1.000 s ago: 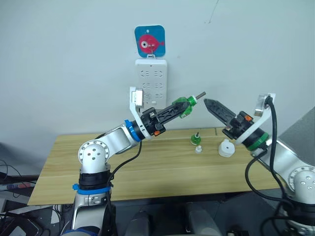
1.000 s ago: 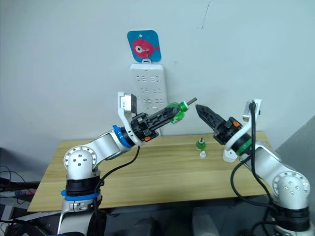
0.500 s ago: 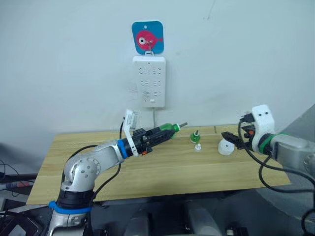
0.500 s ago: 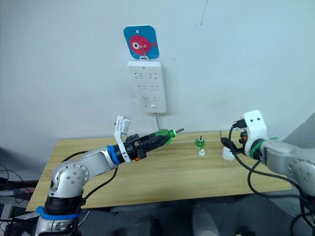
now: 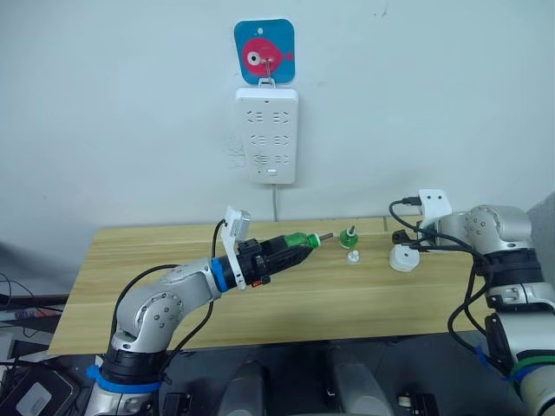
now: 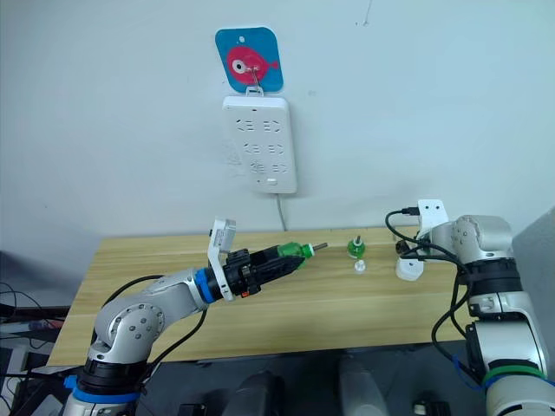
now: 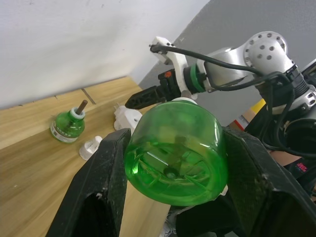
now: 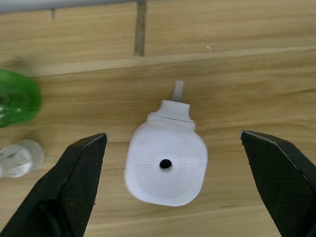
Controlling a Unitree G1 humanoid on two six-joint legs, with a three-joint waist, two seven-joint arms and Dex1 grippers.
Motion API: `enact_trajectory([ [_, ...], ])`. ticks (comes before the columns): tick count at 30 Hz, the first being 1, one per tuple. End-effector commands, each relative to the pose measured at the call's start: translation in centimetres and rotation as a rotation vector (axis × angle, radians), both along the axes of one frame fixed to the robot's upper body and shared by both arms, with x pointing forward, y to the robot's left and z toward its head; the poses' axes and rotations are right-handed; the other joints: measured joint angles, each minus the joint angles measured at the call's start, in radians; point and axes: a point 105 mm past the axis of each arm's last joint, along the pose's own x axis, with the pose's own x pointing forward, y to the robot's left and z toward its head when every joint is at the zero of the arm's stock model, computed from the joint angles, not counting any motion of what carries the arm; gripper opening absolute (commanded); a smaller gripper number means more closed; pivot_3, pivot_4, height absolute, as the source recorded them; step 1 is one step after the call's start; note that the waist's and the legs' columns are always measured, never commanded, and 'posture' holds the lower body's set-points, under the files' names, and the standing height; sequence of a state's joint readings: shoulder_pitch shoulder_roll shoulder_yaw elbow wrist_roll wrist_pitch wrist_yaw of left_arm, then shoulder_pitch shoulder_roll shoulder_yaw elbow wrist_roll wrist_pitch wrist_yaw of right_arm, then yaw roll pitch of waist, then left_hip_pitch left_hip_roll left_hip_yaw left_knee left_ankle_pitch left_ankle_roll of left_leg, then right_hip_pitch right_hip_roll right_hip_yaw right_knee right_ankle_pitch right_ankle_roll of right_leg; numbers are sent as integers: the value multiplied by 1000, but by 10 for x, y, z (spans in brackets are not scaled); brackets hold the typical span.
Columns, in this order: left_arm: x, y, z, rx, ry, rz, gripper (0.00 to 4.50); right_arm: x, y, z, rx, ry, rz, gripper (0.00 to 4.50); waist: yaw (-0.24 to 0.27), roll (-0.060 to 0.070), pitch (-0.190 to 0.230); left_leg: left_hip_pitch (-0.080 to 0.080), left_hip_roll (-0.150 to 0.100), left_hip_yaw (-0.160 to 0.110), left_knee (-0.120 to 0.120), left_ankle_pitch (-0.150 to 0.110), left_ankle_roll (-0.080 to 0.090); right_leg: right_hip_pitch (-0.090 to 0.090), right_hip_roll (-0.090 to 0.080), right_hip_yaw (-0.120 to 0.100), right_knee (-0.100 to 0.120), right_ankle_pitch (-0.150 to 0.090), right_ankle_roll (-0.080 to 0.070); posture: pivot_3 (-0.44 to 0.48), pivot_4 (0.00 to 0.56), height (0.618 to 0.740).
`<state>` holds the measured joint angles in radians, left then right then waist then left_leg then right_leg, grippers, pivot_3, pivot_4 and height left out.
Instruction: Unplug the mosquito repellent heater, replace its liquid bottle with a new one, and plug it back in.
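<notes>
Green bottle (image 5: 297, 242) stays clamped in our left gripper (image 5: 290, 246); right gripper (image 8: 173, 148) now lowered, spread wide, over heater (image 8: 166, 166); pickup next, we judge.

Bright, even light throughout; nearby green bottle (image 8: 15, 101) looks perhaps blurred.
</notes>
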<state>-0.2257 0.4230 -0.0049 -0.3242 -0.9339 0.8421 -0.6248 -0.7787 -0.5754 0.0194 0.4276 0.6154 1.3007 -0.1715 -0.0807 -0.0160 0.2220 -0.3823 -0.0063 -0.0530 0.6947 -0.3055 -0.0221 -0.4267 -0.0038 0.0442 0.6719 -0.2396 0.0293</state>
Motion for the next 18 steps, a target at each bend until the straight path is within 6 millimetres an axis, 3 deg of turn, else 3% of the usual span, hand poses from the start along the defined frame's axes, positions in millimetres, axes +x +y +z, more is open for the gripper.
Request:
enact_trajectory([
  [1, -4, -1, 12, -19, -63, -11, 2435, 5, -6, 3, 1, -15, -20, 4500, 0, 0, 0, 0, 0, 0, 0, 0, 0, 0, 0, 0, 0, 0, 0, -75, 242, 730],
  [11, -6, 0, 11, -19, -68, -5, 2435, 8, -4, -13, 61, 12, -58, 4500, 0, 0, 1, 1, 0, 0, 0, 0, 0, 0, 1, 0, 1, 0, 0, -57, 235, 730],
  [18, -4, 1, 12, -18, -73, -3, 2435, 9, 3, -6, 62, -5, -32, 4500, 0, 0, 1, 1, 0, -1, 0, 0, 0, 0, 0, 0, 0, 0, 0, -62, 225, 730],
])
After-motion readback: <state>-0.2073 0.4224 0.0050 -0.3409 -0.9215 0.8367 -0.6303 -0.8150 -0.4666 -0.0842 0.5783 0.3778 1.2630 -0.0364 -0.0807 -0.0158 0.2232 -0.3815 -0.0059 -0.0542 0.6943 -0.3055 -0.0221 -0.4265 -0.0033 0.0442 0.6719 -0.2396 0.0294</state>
